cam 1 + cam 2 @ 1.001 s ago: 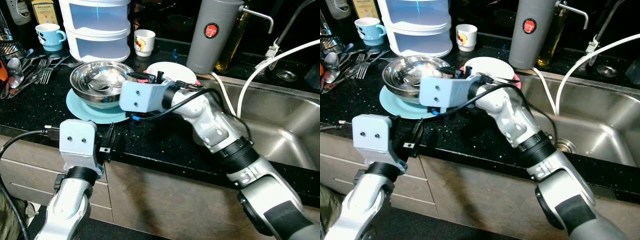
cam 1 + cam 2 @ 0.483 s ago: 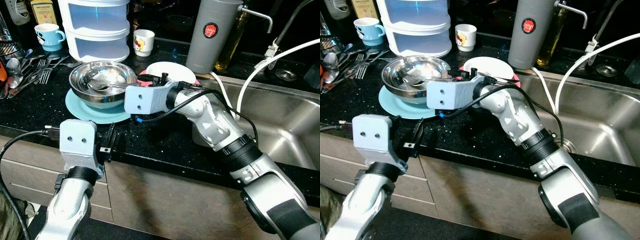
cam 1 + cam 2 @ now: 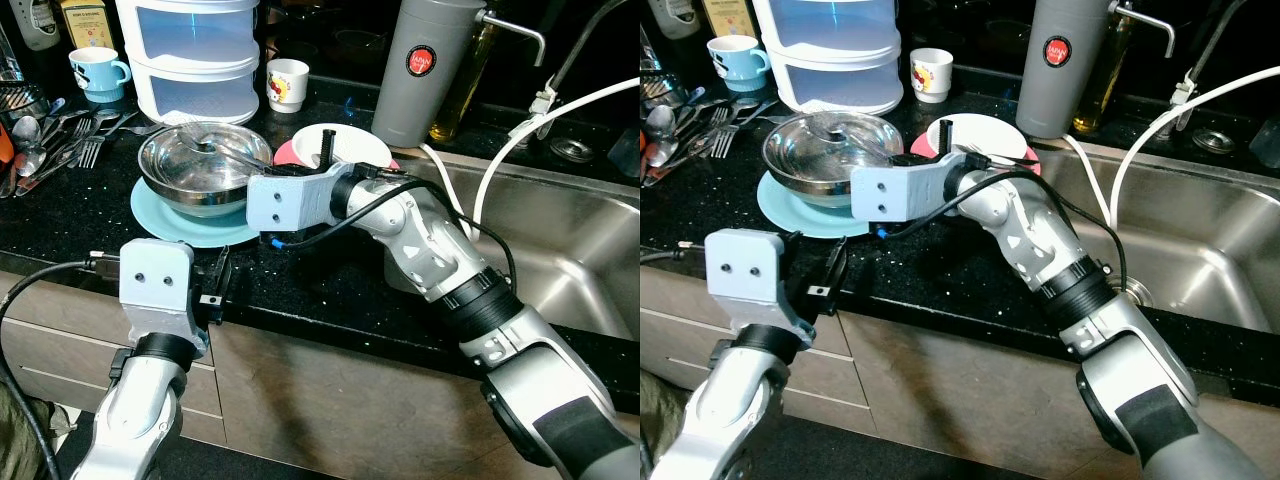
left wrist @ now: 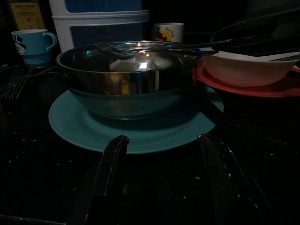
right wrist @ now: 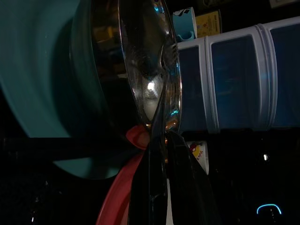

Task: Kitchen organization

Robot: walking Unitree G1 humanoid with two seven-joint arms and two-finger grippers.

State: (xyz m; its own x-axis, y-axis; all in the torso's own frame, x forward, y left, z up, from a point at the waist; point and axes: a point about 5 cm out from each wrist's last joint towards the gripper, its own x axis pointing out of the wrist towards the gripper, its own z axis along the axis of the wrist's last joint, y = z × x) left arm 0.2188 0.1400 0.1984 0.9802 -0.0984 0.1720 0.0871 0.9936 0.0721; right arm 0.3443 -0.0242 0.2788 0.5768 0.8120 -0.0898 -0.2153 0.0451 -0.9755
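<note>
Clenched on the handle of a fork point(image 3: 222, 150), my right gripper point(image 3: 940, 140) sits at the 3 o'clock rim of the steel bowl point(image 3: 170, 178). Half a second ago the utensil lay low inside the bowl; now its head is up near the far rim at 12 o'clock and the shaft slants across the opening, so I judge the lift-out has begun. The bowl rests on the teal plate point(image 3: 165, 220), with a white dish on a red plate point(image 3: 284, 152) just beside it at 3 o'clock. Loose cutlery point(image 3: 50, 140) lies on the black worktop point(image 3: 330, 280) at 9 o'clock, a likely destination. My left gripper point(image 4: 161, 173) hovers spread apart at 6 o'clock, facing the plate.
</note>
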